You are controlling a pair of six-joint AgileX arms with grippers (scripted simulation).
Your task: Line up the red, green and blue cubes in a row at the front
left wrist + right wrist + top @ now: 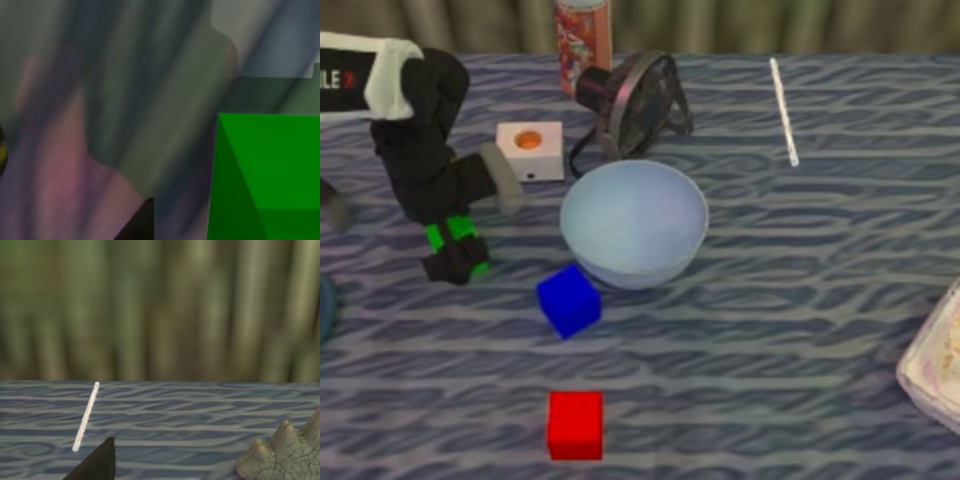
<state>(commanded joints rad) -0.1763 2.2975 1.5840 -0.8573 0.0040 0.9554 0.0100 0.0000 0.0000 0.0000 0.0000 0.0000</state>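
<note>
Cubes, three: green cube clamped in left tool, blue cube and red cube on table.

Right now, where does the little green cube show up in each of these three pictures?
Top view: the green cube peeks out between the fingers of the left end effector, at the table's left, left of the pale bowl.
Left wrist view: the same cube fills the lower right corner, seen close.
Right wrist view: not in it.
Shared landmark: the thin white stick appears in the top and right wrist views.
</note>
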